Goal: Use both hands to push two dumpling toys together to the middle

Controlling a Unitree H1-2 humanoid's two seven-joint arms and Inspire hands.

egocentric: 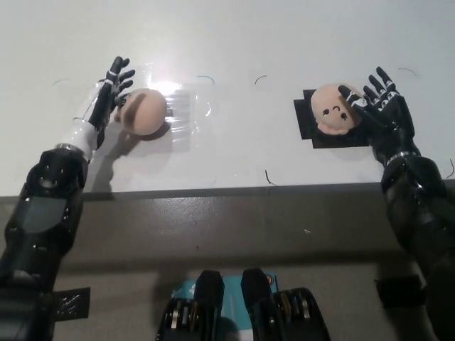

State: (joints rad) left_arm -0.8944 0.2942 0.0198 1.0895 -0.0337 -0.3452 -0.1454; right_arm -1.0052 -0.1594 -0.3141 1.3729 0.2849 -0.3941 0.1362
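Left robot hand (114, 89) fingers spread, touching outer side of left dumpling (146, 111) on counter (234, 35). Right robot hand (378, 106) fingers spread, against right dumpling (331, 107) on black patch (320, 135). Risk: round toys rolling off-line past palms; uneven push missing middle.
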